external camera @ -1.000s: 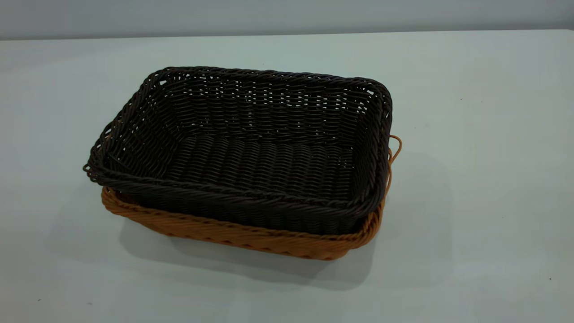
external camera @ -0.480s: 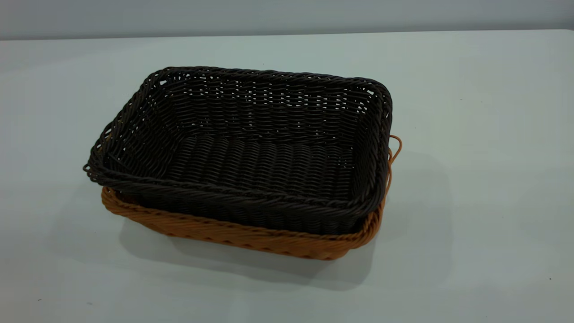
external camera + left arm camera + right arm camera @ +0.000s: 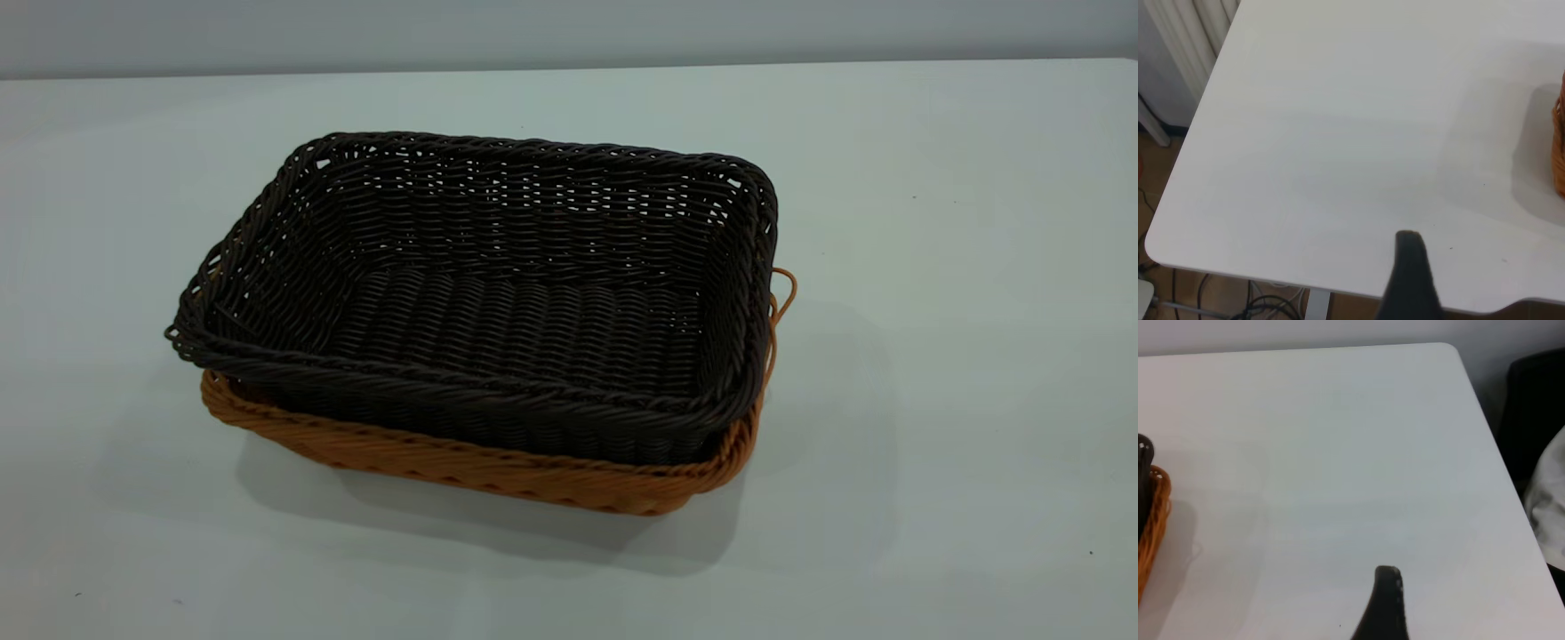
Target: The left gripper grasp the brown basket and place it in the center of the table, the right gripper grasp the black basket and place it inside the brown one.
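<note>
The black basket [image 3: 498, 293] sits nested inside the brown basket [image 3: 498, 471] in the middle of the table [image 3: 933, 267]; only the brown rim and a loop handle show beneath it. Neither gripper appears in the exterior view. My left gripper [image 3: 1408, 280] shows as one dark shape over bare table near the table's corner, well apart from the brown basket's edge [image 3: 1559, 147]. My right gripper [image 3: 1385, 607] shows as one dark shape over bare table, well away from the brown basket's edge [image 3: 1151, 520] and the black rim [image 3: 1143, 453].
The table edge and corner [image 3: 1158, 247] lie near the left gripper, with cables on the floor below. A rounded table corner [image 3: 1451, 350] and a dark chair with pale cloth [image 3: 1538, 453] lie beyond the right gripper.
</note>
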Robot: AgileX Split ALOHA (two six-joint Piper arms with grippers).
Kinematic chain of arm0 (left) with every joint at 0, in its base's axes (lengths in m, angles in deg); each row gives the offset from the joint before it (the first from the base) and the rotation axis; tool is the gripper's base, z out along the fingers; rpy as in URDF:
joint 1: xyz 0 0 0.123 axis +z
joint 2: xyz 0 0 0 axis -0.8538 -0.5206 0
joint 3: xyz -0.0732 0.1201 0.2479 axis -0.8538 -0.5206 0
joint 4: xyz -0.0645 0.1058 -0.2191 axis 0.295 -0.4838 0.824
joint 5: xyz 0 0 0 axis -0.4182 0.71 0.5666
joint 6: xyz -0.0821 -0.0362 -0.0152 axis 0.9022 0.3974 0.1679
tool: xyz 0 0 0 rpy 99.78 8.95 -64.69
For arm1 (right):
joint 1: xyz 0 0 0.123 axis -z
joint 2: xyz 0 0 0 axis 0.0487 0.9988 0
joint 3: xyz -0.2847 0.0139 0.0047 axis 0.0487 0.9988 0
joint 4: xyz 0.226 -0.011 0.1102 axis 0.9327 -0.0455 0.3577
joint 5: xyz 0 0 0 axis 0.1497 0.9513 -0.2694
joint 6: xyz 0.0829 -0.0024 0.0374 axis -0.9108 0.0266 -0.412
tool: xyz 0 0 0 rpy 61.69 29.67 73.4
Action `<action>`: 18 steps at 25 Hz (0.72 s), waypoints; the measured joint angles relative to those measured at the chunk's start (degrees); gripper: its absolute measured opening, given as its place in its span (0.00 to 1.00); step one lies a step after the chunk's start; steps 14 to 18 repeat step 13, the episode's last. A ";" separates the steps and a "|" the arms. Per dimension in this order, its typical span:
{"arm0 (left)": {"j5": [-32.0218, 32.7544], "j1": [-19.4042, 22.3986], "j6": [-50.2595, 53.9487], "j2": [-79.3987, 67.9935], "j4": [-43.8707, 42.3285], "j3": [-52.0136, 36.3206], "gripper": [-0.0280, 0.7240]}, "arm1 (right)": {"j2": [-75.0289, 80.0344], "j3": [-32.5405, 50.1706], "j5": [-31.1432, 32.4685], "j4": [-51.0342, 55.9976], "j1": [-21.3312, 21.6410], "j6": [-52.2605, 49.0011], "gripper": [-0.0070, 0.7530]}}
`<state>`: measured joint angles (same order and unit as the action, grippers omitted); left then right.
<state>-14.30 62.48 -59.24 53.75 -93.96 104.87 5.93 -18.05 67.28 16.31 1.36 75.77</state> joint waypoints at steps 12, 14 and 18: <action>0.00 0.00 0.00 0.00 0.00 0.00 0.71 | 0.00 0.00 0.00 -0.13 0.00 -0.40 0.78; 0.00 0.00 0.00 0.00 0.00 0.00 0.71 | 0.00 0.00 0.00 -0.13 0.00 -0.42 0.78; 0.00 0.00 0.00 0.00 0.00 0.00 0.71 | 0.00 0.00 0.00 -0.13 0.00 -0.42 0.78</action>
